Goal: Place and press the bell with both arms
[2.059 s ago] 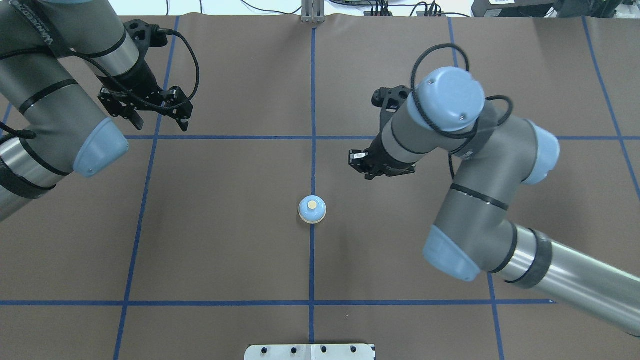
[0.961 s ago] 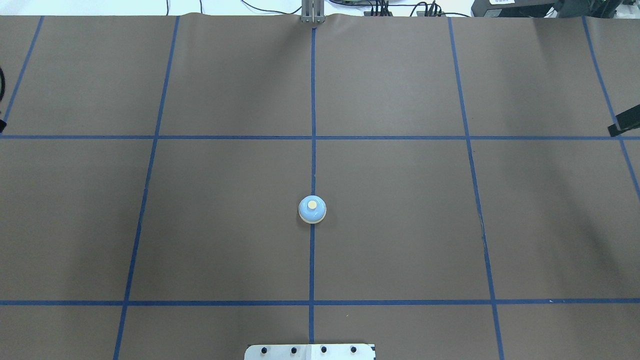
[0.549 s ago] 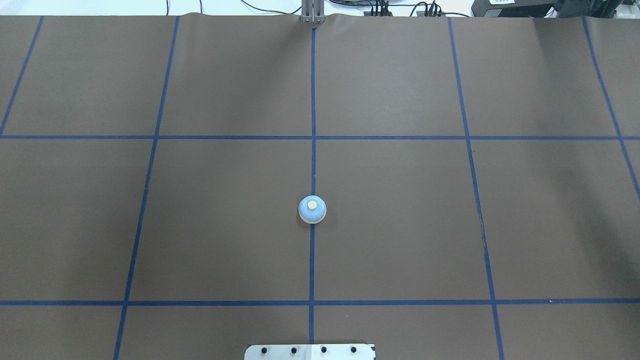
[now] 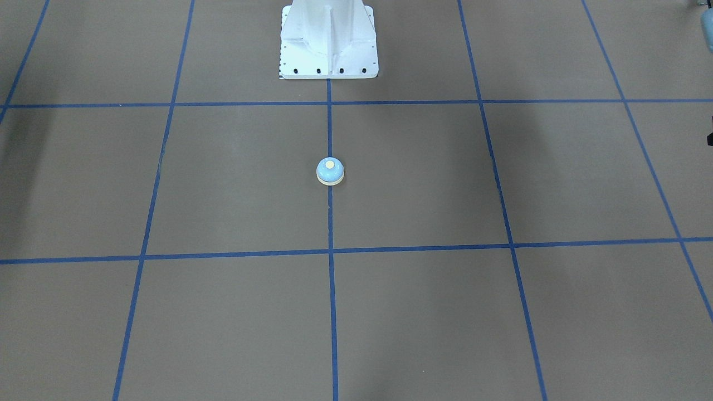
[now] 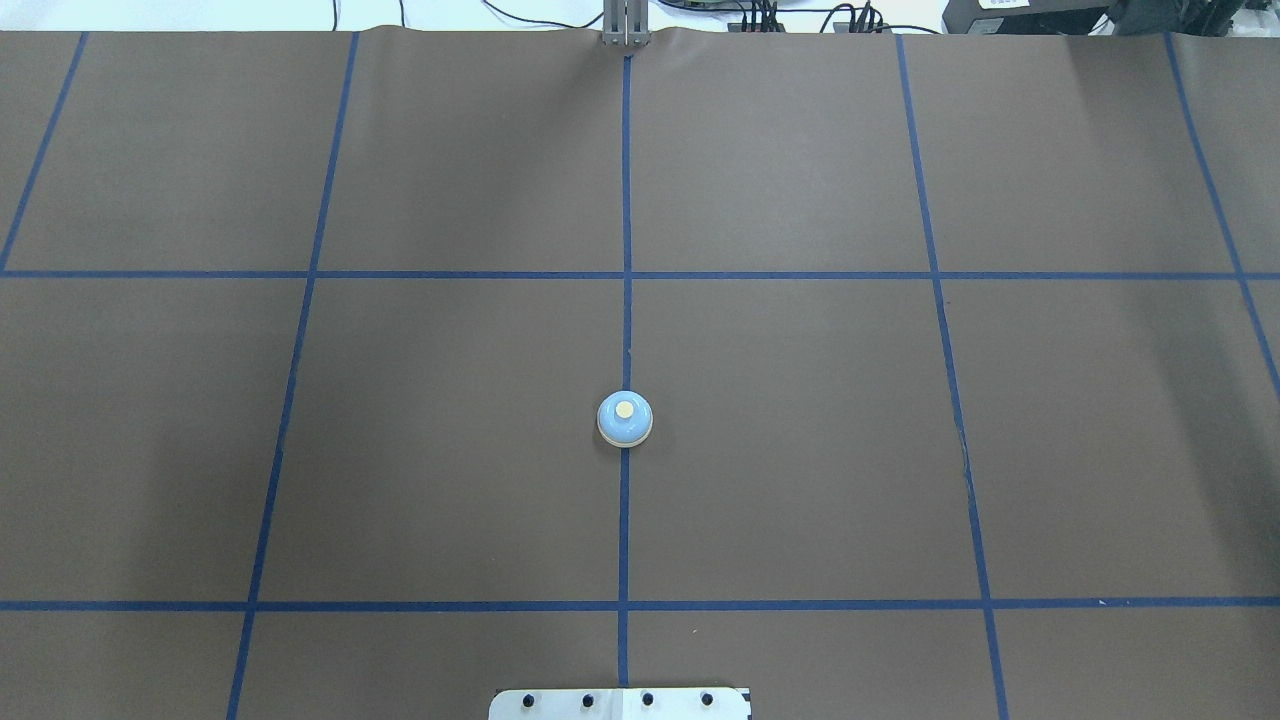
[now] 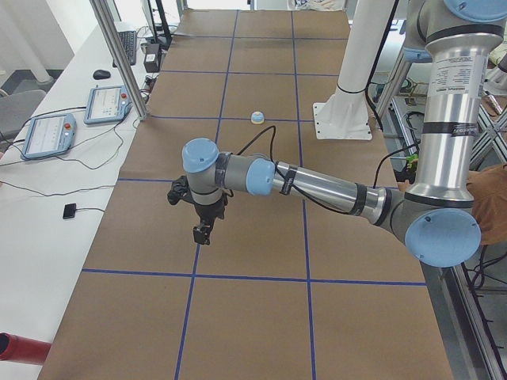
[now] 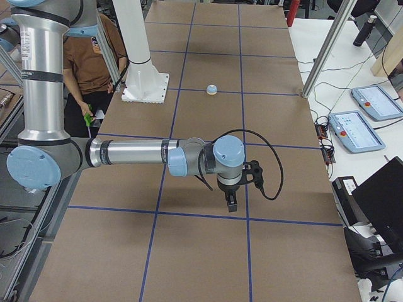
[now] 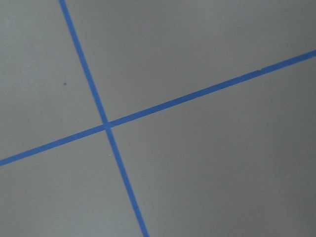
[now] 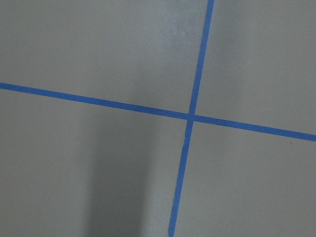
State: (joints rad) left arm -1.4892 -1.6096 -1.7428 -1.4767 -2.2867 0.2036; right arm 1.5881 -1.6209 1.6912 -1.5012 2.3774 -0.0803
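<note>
The bell [image 5: 625,419] seems placed, so next you bring the left gripper [image 6: 203,233] or right gripper [image 7: 232,202] over its button [image 5: 624,408]; the left one is open, the right one's opening I cannot tell.

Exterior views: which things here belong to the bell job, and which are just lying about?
Job: bell; left gripper; right gripper, both far from the bell.
Lying about: white pedestal; control tablets; computer mouse; person in brown shirt.
</note>
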